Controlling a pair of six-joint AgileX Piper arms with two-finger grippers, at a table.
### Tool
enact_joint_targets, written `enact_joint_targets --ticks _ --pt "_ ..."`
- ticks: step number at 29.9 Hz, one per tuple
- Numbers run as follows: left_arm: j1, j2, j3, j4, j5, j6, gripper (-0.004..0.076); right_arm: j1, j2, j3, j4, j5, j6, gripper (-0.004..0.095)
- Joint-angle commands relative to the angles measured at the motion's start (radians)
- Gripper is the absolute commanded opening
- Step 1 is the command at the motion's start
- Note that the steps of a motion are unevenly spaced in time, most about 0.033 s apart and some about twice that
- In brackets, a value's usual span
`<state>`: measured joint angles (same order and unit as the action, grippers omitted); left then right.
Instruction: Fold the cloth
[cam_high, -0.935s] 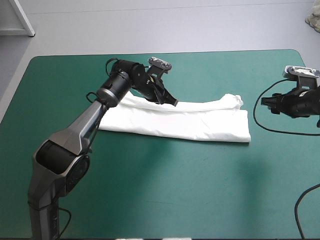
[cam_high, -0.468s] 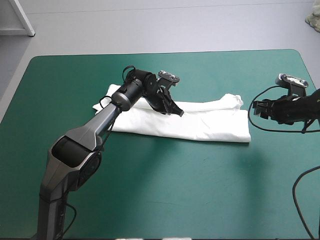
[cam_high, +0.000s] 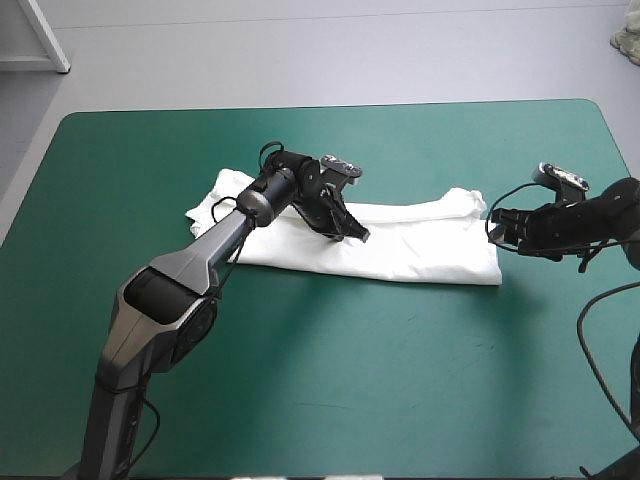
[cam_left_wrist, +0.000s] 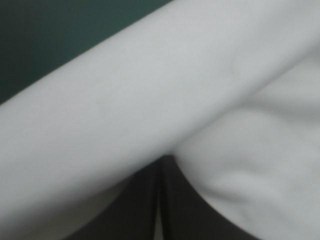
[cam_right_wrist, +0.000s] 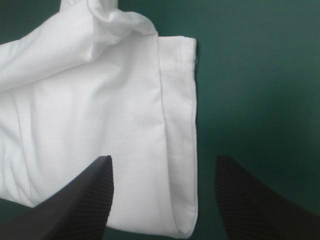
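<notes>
Slipping is the danger: left black gripper (cam_high: 360, 236) pinches the white short-sleeved T-shirt (cam_high: 420, 250) thinly. Right black gripper (cam_right_wrist: 163, 161) stands wide.

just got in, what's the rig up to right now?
Two arms are working a white T-shirt, which lies as a long folded band across the teal-green table. The left hand is down on the band's middle, fingers all but shut with a pale sliver between them, so it looks pinched on a fold. The right hand is open at the band's right end, its fingers straddling the hemmed edge without gripping it. The band's left end is rumpled.
</notes>
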<state>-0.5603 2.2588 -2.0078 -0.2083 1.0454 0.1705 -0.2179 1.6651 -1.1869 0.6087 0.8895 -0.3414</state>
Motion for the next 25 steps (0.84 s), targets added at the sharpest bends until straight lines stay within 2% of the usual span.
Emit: enact_joint_targets --ticks 1,14,21,25 --pt "-0.013 -0.017 -0.014 -0.017 -0.007 -0.012 0.0019 -0.009 -0.006 -0.026 0.043 -0.001 -0.014 0.0567" --pt "-0.046 -0.008 -0.014 -0.007 -0.027 -0.006 0.0019 -0.001 0.135 -0.026 0.192 0.012 -0.070 0.0567" --pt "-0.046 -0.008 -0.014 0.024 -0.025 -0.006 0.0019 0.079 0.135 -0.026 0.123 0.008 -0.042 0.0567" --pt "-0.046 -0.008 -0.014 0.024 -0.024 -0.006 0.0019 0.168 0.135 -0.026 -0.038 -0.043 0.060 0.0561"
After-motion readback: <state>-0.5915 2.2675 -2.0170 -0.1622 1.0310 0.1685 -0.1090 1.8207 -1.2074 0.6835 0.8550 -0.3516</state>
